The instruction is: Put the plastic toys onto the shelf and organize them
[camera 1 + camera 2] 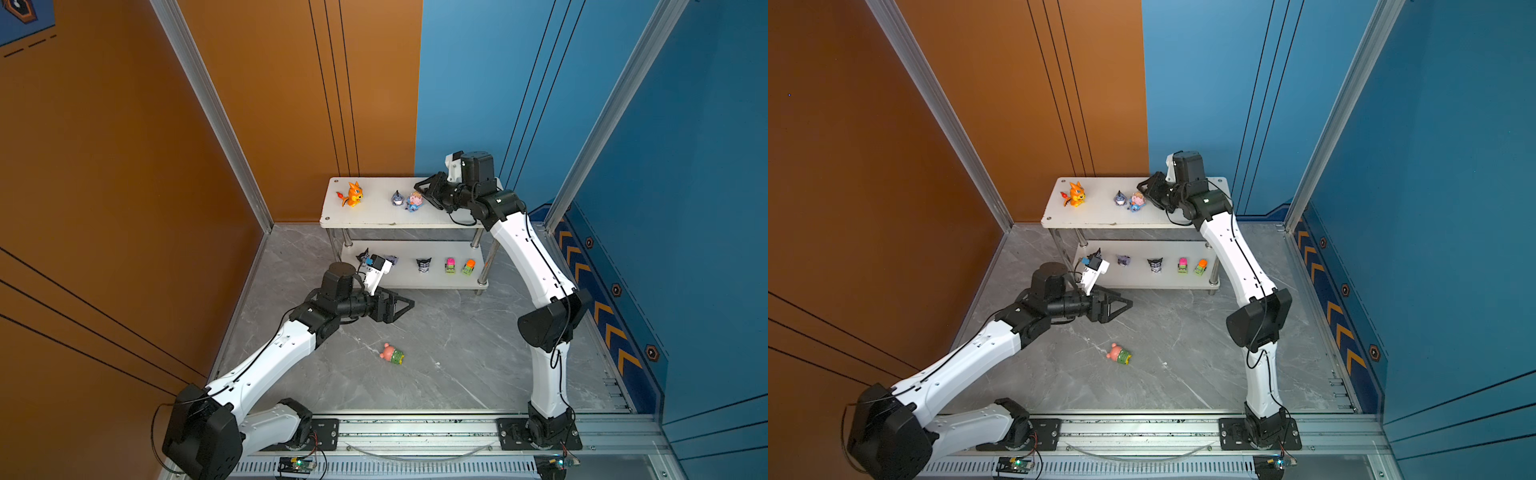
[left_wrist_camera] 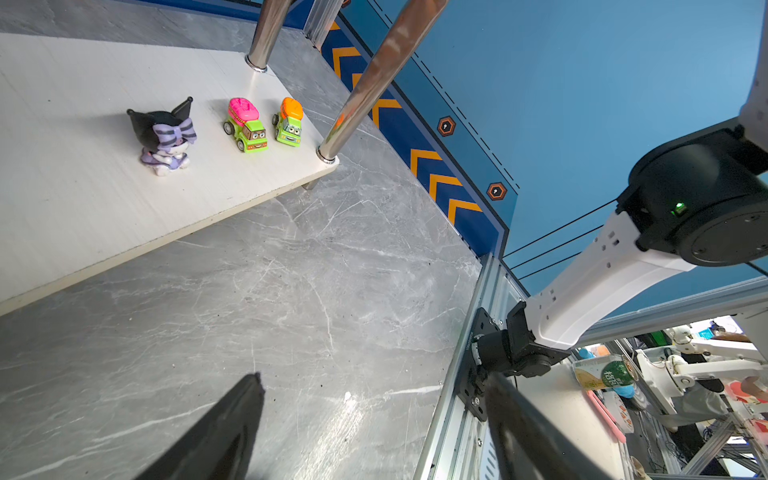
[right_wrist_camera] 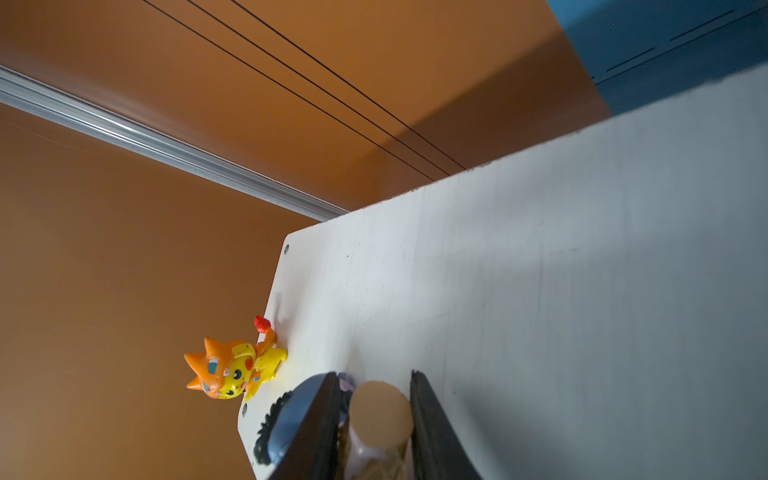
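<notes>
The right gripper (image 3: 374, 376) is clamped on the pink pig in blue clothes (image 3: 380, 409), one jaw at each side. It holds the toy low over the top board of the shelf (image 1: 374, 217), just beside the donkey (image 1: 397, 198). Whether the toy's base touches the board I cannot tell. The dragon (image 1: 352, 194) stands near the board's left end.

I judge this to be the taking of the toy off the top board. The next move calls for a lift clear of the donkey, then a carry down to the floor.

The left gripper (image 2: 372, 380) hangs empty over the floor, jaws well apart, in front of the lower board with its imp (image 2: 164, 139), pink car (image 2: 245, 124) and orange car (image 2: 289, 120). The bear (image 1: 392, 354) lies on the floor.
</notes>
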{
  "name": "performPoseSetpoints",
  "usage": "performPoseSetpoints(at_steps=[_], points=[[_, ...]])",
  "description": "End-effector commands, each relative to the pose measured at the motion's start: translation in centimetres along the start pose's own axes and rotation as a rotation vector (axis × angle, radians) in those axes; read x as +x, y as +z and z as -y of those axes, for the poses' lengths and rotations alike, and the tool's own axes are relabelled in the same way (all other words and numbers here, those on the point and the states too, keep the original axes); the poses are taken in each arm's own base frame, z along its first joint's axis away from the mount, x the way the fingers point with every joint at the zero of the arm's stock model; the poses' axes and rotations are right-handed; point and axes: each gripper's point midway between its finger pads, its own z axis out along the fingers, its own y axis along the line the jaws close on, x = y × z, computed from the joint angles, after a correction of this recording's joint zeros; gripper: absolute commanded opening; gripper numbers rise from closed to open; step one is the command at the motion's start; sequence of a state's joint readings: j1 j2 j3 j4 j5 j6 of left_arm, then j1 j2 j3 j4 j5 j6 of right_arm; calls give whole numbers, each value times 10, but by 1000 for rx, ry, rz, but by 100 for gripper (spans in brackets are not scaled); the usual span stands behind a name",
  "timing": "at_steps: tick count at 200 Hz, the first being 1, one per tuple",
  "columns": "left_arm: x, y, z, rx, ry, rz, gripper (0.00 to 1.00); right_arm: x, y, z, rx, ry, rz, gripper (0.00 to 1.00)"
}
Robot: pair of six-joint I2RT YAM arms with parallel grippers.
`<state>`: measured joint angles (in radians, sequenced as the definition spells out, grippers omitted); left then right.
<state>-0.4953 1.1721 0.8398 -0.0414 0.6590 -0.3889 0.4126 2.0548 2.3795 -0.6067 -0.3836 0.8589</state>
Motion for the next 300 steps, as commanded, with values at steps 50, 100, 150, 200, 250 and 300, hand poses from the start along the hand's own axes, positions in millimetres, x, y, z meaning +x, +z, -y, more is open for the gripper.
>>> performPoseSetpoints(at_steps=[50,100,150,200,250,300], points=[[-13,-1,16,37,58,40,85,-9,-78,19,68,-37,81,19],[-13,3,22,50,62,31,85,54,-161,26,25,-57,36,18],[-20,-3,25,30,66,59,85,165,-203,95,87,136,-67,18],[-23,-3,22,17,45,91,85,255,-175,176,173,286,26,15],[-18,-10,23,1,43,99,85,284,-164,227,242,389,205,16],[-12,-7,17,-5,31,98,85,299,-176,267,333,493,333,17]])
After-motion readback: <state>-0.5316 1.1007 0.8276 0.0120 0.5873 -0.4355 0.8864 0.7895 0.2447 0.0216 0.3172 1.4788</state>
